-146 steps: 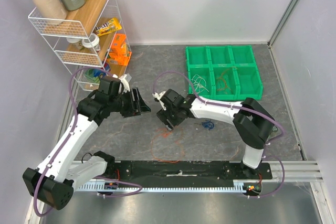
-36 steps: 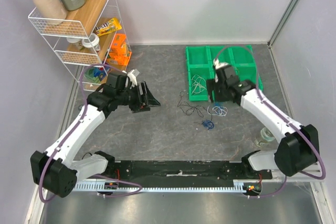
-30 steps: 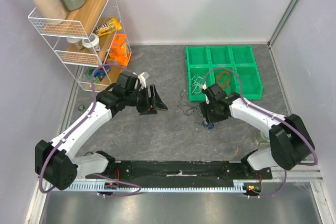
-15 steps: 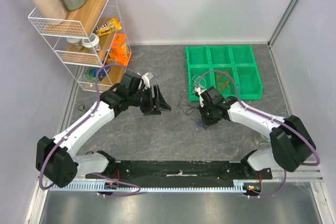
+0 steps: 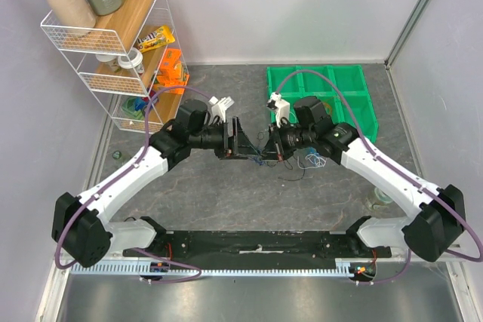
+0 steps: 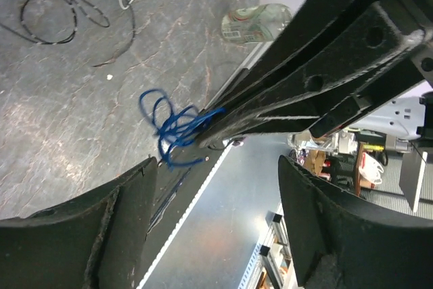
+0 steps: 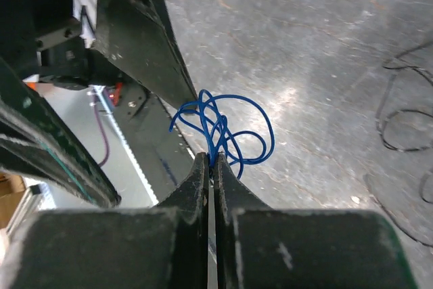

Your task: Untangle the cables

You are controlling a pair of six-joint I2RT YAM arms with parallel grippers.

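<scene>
My right gripper is shut on a small blue cable bunch, whose loops stick out past its fingertips, held above the table. In the left wrist view the same blue cable hangs from the right gripper's fingers, just ahead of my left gripper, which is open and holds nothing. From above, the left gripper and right gripper meet tip to tip mid-table. A black cable and a white-and-blue cable lie loose on the table.
A green compartment bin stands at the back right, partly behind the right arm. A white wire rack with bottles fills the back left. A clear glass jar lies near the right arm's base.
The right gripper came down on the blue cable, shut on it, and raised it leftward. The left gripper moved right to face it and opened a little wider.
</scene>
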